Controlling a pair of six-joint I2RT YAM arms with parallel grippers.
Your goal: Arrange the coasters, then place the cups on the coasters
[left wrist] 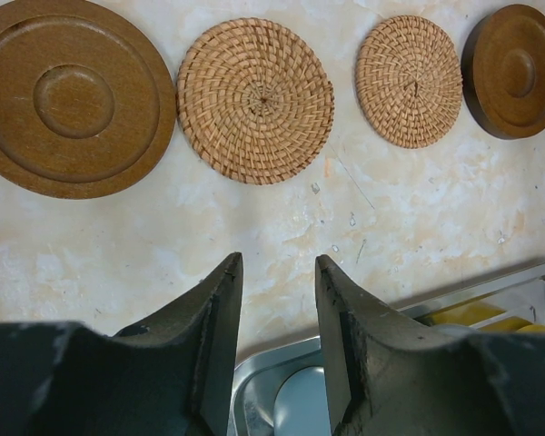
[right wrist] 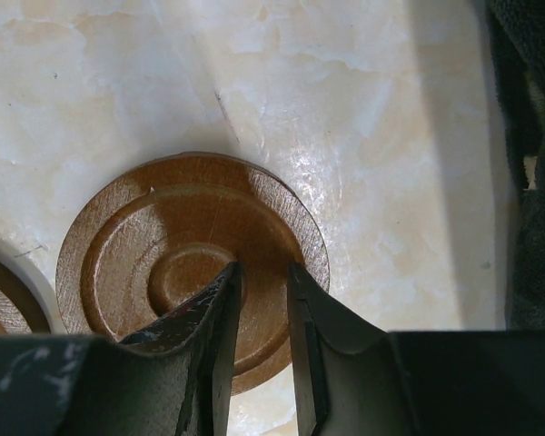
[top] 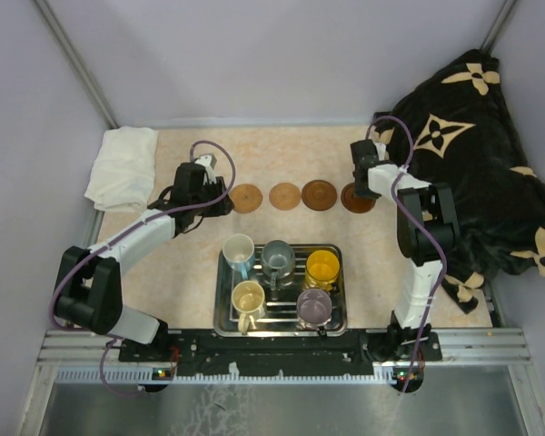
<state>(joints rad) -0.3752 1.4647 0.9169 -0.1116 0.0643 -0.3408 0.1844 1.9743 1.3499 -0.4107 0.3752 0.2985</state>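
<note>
- My left gripper (left wrist: 278, 263): jaws parted, empty, above table (left wrist: 254, 236) near coaster row
- My right gripper (right wrist: 263, 270): jaws slightly apart, nothing clamped, over wooden coaster (right wrist: 163, 227)
- Five cups (top: 277, 259): in steel tray (top: 220, 304)

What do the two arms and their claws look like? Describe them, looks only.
The left arm and right arm have white links joined by black joints, with a purple-grey cable looping along each. The left claw and right claw each have two dark, tapering fingers, scuffed pale along the edges.
</note>
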